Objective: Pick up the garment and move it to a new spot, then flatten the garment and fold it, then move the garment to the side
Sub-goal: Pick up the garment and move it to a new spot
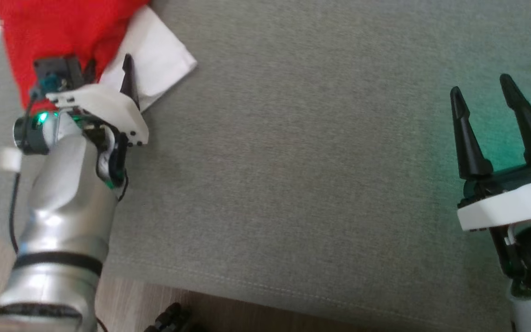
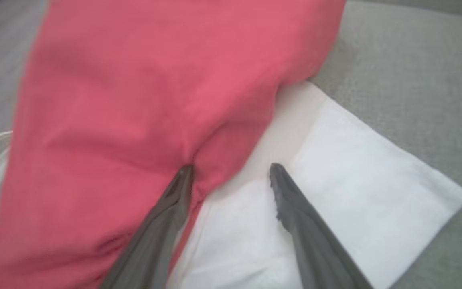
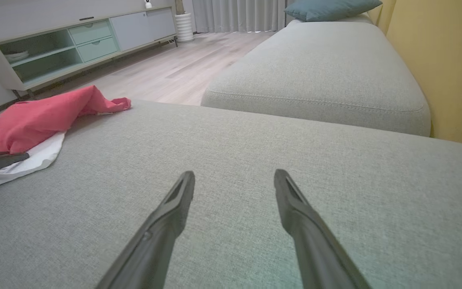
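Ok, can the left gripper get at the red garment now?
Likely yes: the left gripper is open at the edge of the red garment, one finger against it, the other over the white cloth. Nothing blocks it. It may catch the cloth.

Head view steeply down on grey sofa seat point(image 1: 293, 161), left wrist view close on red garment point(image 2: 134, 100), right wrist view low along the seat, same garment at frame's left edge

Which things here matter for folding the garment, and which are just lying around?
In the job: red garment, left gripper open at its edge, right gripper open, grey sofa seat beneath.
Lying about: white cloth under the garment, teal pillow, sideboard.
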Motion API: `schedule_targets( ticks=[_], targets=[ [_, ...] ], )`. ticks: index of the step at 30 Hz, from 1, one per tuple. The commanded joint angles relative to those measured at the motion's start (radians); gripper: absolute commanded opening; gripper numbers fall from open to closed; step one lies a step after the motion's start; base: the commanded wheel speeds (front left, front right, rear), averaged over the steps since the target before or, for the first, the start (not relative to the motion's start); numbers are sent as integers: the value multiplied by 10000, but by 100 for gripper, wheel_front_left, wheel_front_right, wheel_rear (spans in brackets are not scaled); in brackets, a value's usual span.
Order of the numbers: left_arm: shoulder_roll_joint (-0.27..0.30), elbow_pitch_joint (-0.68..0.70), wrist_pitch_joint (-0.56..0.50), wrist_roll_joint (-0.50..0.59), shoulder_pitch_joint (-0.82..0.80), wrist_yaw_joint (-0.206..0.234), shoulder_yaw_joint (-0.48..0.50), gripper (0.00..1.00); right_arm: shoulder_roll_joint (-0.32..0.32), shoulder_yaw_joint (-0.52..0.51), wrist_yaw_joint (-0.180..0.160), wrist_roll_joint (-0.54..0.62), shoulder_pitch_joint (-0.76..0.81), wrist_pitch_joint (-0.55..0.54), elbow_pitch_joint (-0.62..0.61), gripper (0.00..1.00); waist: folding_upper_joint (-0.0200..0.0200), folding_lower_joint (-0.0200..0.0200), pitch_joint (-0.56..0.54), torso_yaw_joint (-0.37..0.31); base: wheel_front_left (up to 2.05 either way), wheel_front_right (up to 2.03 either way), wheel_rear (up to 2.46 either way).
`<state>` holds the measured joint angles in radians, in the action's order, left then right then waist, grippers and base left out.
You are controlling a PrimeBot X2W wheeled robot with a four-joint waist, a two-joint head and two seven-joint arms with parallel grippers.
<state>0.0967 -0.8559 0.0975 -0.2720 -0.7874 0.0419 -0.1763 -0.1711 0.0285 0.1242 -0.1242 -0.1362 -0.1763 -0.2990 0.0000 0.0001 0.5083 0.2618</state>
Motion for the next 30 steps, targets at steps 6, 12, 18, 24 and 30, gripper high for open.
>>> schedule_targets(
  ticks=[6,12,18,24,30],
  targets=[
    [694,-1980,-1703,-335,-1284,-429,304,94,-76,276,65,-146,-197,97,-257,100,0,-1,122,-383,0,0,0],
    [804,-2900,-2557,-275,-1649,-732,38,0,55,275,65,-209,-151,228,-63,100,0,-1,-127,-486,0,0,0],
    [1036,-2747,-1038,-169,-1661,-194,62,0,281,252,65,-267,15,446,187,100,0,-1,-678,-536,0,0,0],
    [1259,-2003,1052,-125,-1156,256,161,0,583,276,65,-394,263,948,426,100,0,-1,-1744,-621,0,0,0],
    [1432,11,1588,60,-216,702,192,0,854,213,65,-454,614,1200,686,100,0,-1,-2689,-768,0,0,0]
  ],
)
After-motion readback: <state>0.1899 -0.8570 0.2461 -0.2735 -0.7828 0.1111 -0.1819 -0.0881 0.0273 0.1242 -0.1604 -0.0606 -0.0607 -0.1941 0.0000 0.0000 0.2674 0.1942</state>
